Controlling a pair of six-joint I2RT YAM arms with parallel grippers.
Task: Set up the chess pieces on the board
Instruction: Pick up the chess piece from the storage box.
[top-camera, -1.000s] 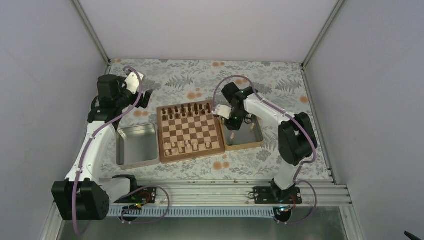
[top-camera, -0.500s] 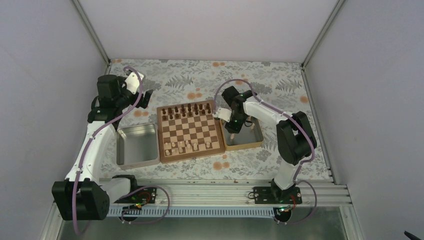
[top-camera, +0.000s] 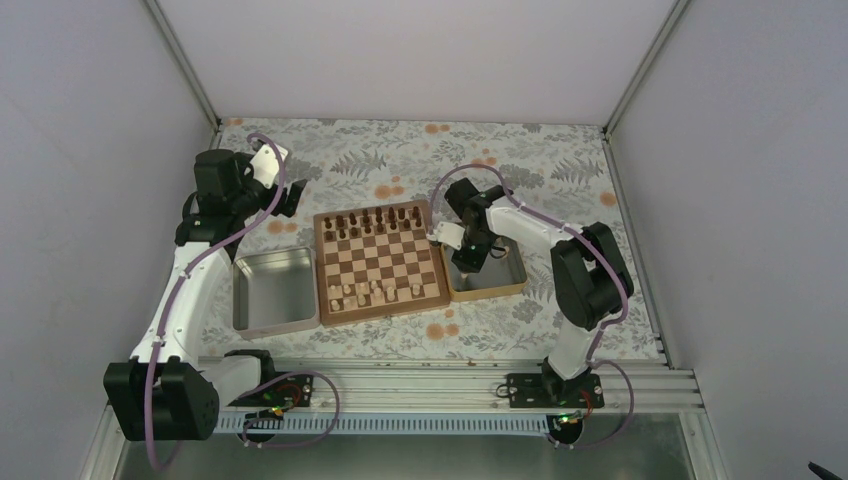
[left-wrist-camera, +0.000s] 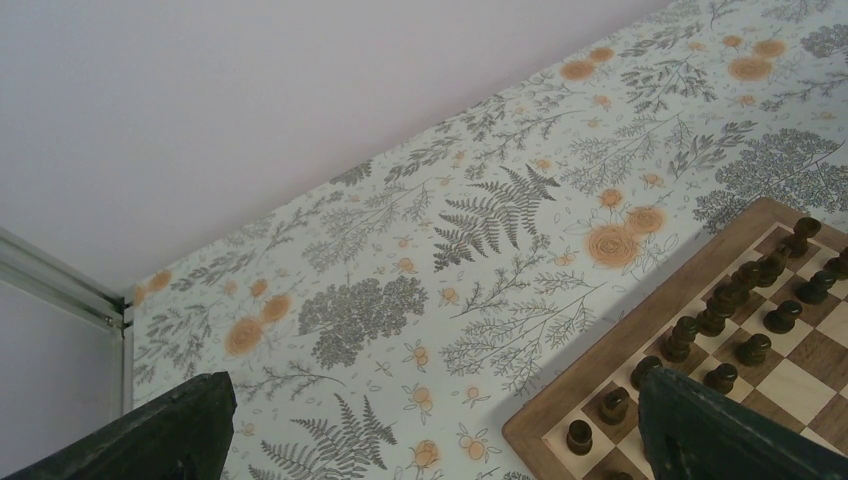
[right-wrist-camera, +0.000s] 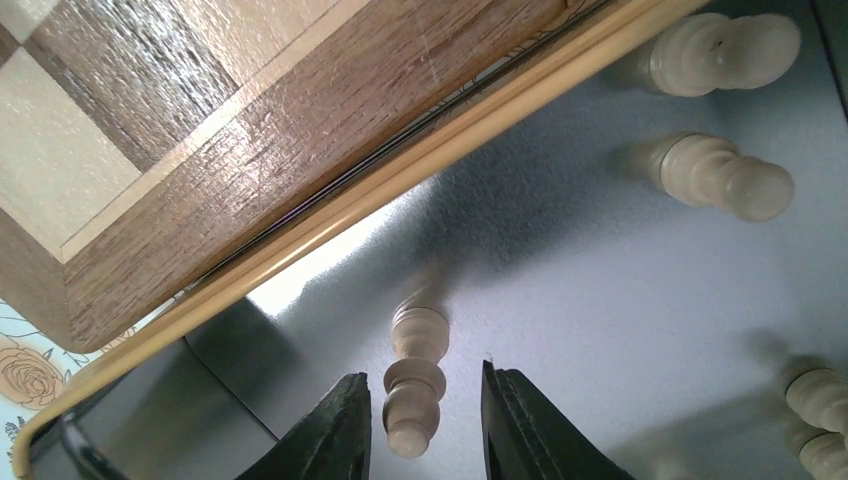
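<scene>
The board (top-camera: 380, 262) lies mid-table, with dark pieces along its far rows and several pale chess pieces (top-camera: 365, 293) on its near rows. My right gripper (top-camera: 468, 262) is down inside the wooden-rimmed tray (top-camera: 495, 288) to the right of the board. In the right wrist view it (right-wrist-camera: 425, 420) is open, and its fingers (right-wrist-camera: 335, 435) stand on either side of a pale piece (right-wrist-camera: 413, 385) standing on the tray floor, with gaps on both sides. More pale pieces (right-wrist-camera: 715, 175) stand farther in the tray. My left gripper (top-camera: 290, 200) is open and empty off the board's far left corner (left-wrist-camera: 560, 415).
A shiny metal tray (top-camera: 270, 290) sits against the board's left side. The board's thick wooden edge (right-wrist-camera: 250, 170) and the tray's pale rim (right-wrist-camera: 400, 175) run close beside my right fingers. The dark pieces (left-wrist-camera: 720, 320) stand near my left gripper. Walls enclose the table.
My right gripper has moved toward the near side and down into the wooden-rimmed tray, over a pale piece. The left arm has not moved.
</scene>
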